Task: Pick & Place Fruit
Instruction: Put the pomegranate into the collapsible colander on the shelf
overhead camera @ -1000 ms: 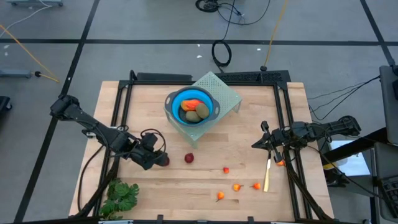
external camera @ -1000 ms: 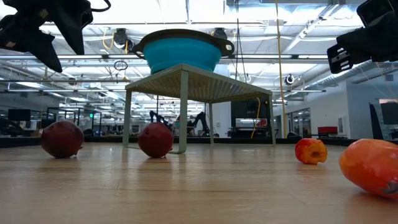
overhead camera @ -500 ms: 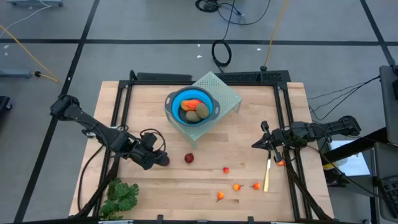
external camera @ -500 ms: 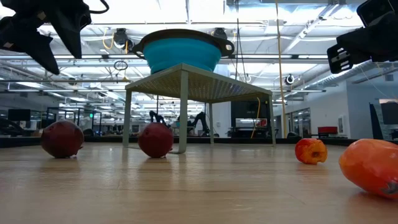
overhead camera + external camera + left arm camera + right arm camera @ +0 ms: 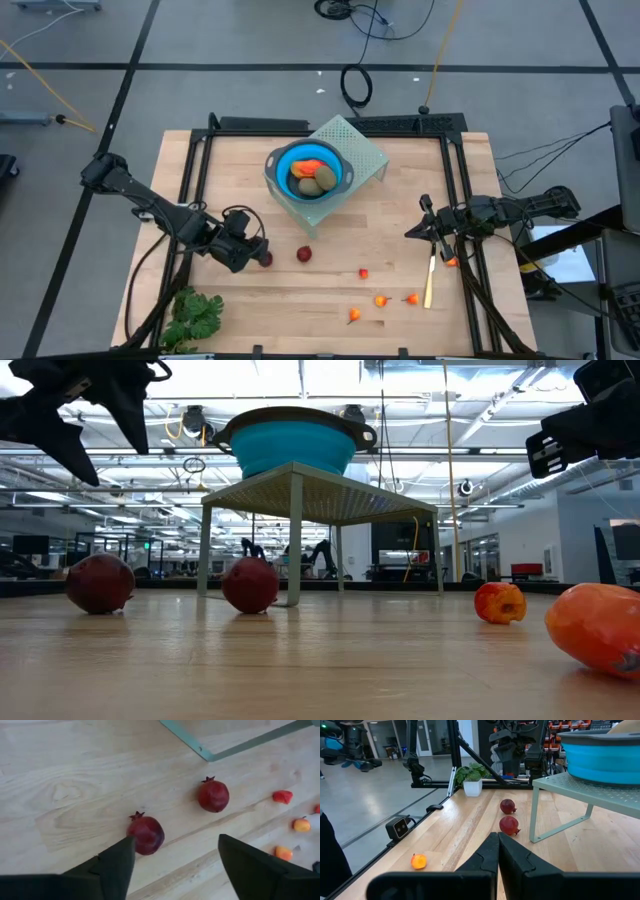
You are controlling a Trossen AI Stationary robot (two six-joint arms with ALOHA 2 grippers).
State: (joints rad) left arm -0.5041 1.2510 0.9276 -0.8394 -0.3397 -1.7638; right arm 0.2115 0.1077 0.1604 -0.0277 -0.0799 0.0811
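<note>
The left gripper (image 5: pixel 172 862) hangs well above the surface (image 5: pixel 400 210) with its fingers spread wide and nothing between them; the nearer dark-red ball (image 5: pixel 145 834) sits just ahead of it, closer to one finger than the other. To take it cleanly I'd say the gripper wants to shift sideways until the ball is centred in the gap, then come straight down so the fingers straddle its widest part before closing; a lopsided descent would likely nudge it into a roll, round as it is. The second dark-red ball (image 5: pixel 213 796) lies a little apart, toward the green stand (image 5: pixel 365 155), so it should stay clear of the move. On that stand sits the blue bowl (image 5: pixel 280 165), already holding two olive-brown ovals (image 5: pixel 315 180) and the red-orange piece (image 5: pixel 308 166), which looks like where the ball should go. The tiny orange-red pieces (image 5: pixel 382 299) remain scattered nearer the right gripper (image 5: pixel 425 229), which waits shut and empty over the surface's right side
</note>
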